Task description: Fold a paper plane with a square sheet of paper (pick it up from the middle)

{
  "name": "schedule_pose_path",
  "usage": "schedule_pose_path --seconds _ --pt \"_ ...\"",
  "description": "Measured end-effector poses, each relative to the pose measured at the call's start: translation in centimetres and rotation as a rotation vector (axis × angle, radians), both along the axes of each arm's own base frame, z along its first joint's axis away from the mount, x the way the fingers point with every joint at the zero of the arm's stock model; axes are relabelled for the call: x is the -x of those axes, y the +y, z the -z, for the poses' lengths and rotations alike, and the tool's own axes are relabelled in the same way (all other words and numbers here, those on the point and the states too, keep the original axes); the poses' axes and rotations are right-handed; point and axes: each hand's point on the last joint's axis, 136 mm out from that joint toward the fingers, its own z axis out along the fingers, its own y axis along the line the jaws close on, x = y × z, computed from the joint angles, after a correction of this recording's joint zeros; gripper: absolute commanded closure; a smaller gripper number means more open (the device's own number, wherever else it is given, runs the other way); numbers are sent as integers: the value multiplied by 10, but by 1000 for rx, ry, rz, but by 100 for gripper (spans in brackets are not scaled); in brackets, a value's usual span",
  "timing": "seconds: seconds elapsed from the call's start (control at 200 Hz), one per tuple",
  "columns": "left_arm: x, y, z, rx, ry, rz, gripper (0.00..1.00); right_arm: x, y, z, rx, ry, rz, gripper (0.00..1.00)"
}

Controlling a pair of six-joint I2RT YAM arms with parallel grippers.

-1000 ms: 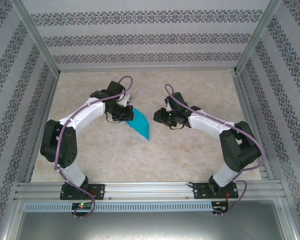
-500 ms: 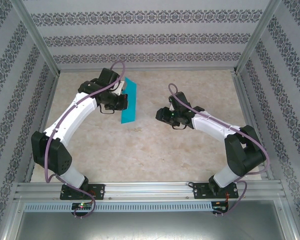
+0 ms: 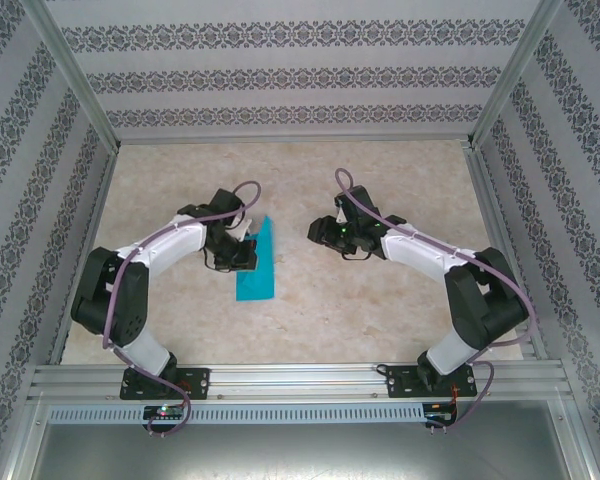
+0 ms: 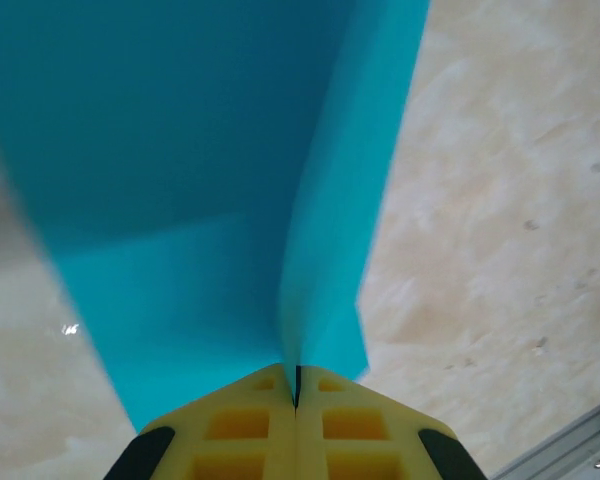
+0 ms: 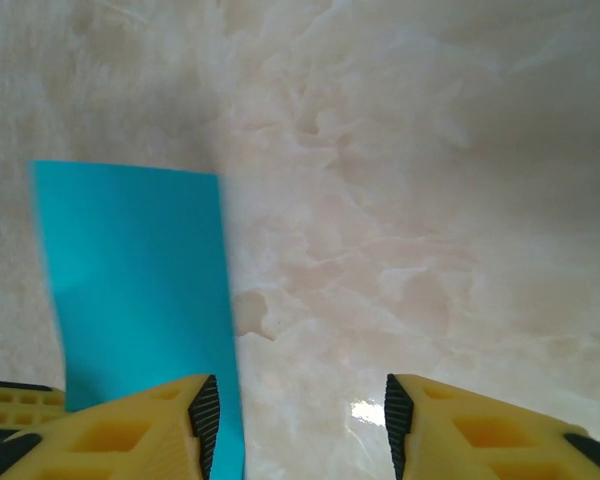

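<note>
1. Top external: the left claw [image 3: 246, 252] pinches the folded teal sheet of paper [image 3: 258, 275] at its left side, left of centre on the surface [image 3: 380, 310]. The right claw [image 3: 317, 232] hangs nearby, apart from the paper. One side of the sheet looks raised, so a sideways drag could skew the crease.
2. Left wrist: the left claw [image 4: 297, 385] is pressed together on a raised ridge of the sheet of paper [image 4: 180, 150], and the layers fan out beyond its tips. The hold is narrow, so a sharp tug could slip or tear the paper.
3. Right wrist: the right claw [image 5: 302, 420] is spread and empty over the surface [image 5: 430, 150]. The sheet of paper [image 5: 130, 260] lies just beside one finger. A descent off line could snag that edge and crumple it.
</note>
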Motion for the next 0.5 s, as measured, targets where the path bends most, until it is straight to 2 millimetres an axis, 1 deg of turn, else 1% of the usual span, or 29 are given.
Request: schedule_pose_path --seconds 0.08,0.21,0.34,0.4,0.5 --pt "4 6 0 -15 -12 -22 99 1 14 9 -5 22 -32 57" --pt "1 10 -6 -11 -55 -58 99 6 51 21 -28 48 -114 61" --pt "0 13 -1 -15 -44 -83 98 10 84 28 -77 70 -175 65" --pt "-2 12 2 -15 -39 -88 98 11 93 30 -94 78 -191 68" --pt "-4 12 8 -16 -30 -97 97 12 100 34 -113 102 -201 72"
